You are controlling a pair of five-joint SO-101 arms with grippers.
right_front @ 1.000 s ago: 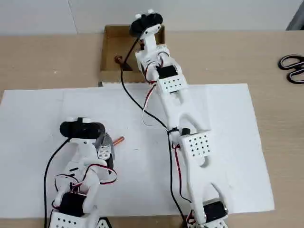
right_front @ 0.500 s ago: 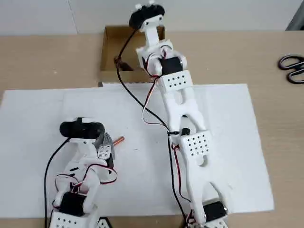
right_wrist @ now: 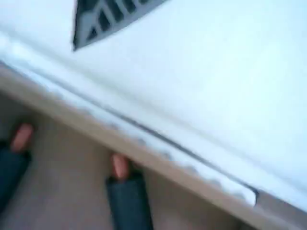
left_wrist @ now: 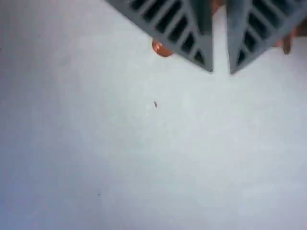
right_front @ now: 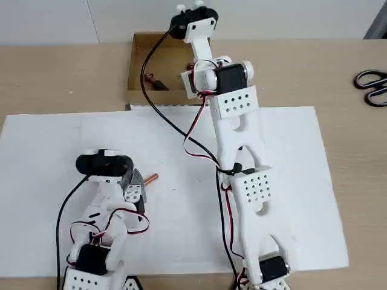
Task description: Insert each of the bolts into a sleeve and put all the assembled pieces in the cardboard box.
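Your left gripper point(left_wrist: 219, 52) is clenched on a copper bolt point(right_front: 150, 177), held crosswise with an end poking out on each side, just above the white paper point(right_front: 290, 181). Your right gripper point(right_wrist: 103, 17) hangs at the cardboard box point(right_front: 138, 66), by the wall that meets the paper; you cannot tell whether it is clenched or released. Inside the box lie an assembled piece point(right_wrist: 127, 196) and a second piece point(right_wrist: 12, 158) beside it, each dark with a copper tip showing. Scissors point(right_front: 372, 84) lie on the bare table point(right_front: 60, 72), well off to your right

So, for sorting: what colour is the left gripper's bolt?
The bolt is copper, clearest in the high view.
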